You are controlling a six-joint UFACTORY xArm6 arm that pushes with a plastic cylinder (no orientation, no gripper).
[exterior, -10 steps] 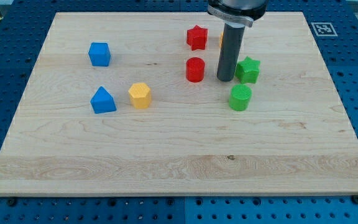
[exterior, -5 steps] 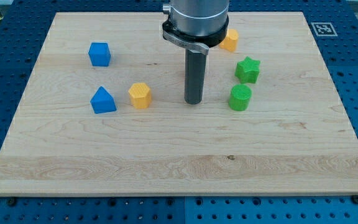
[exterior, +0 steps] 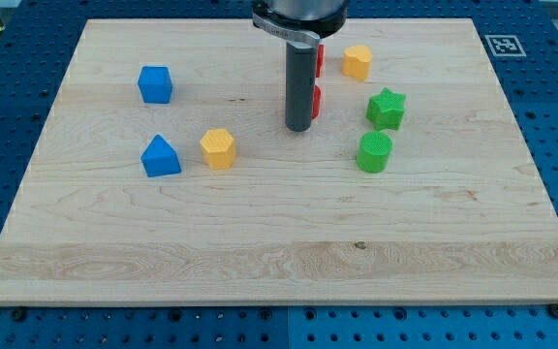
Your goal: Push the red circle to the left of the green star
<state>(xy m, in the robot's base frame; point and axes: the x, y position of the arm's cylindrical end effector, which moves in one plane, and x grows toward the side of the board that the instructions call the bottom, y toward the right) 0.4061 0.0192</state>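
Wooden desk (exterior: 260, 242) on a blue pegboard carries the blocks. With no jaws to part or close, the tool is an upright dark rod; my tip (exterior: 298, 127) touches down against the red circle (exterior: 315, 101), mostly hidden behind the rod, left of the green star (exterior: 387, 108).

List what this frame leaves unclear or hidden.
- Red circle: mostly behind the rod; only a sliver shows.
- Red star: nearly all hidden by the rod.
- Whether my tip touches the red circle: cannot tell.
- Arm above the rod: cut off by the view's top.
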